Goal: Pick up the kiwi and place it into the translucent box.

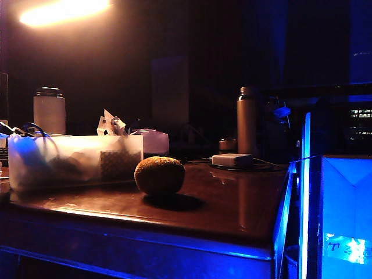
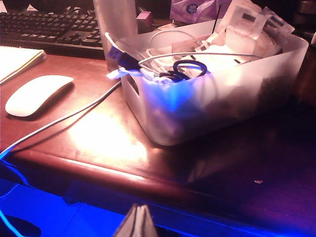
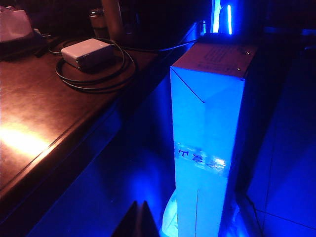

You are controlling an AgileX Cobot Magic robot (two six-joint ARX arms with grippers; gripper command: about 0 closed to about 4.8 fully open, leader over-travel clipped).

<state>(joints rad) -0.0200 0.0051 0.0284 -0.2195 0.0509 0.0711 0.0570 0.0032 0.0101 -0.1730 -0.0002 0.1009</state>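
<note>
The kiwi (image 1: 160, 175) sits on the dark wood table (image 1: 232, 203) near its front edge, just right of the box (image 1: 75, 160) and apart from it. It shows only in the exterior view; neither wrist view catches it. The box stands by the table's left end, crammed with cables, blue-handled scissors (image 2: 190, 69) and packets, its far contents only dim shapes through the frosted wall.

Behind the box stands a white jar (image 1: 49, 109); toward the right rear corner a tall flask (image 1: 246, 121) and a small flat white box (image 1: 232, 160) ringed by a cable. Left of the box lie a mouse (image 2: 37, 94) and a keyboard (image 2: 49, 27), partly cut off. A blue-lit carton (image 3: 210, 138) stands off the table's right edge.

The left gripper (image 2: 137, 222) hangs off the front edge in front of the box, its tips pressed together and empty, well clear of the kiwi. The right gripper (image 3: 139, 219) hangs off the right edge beside the carton, likewise closed on nothing.
</note>
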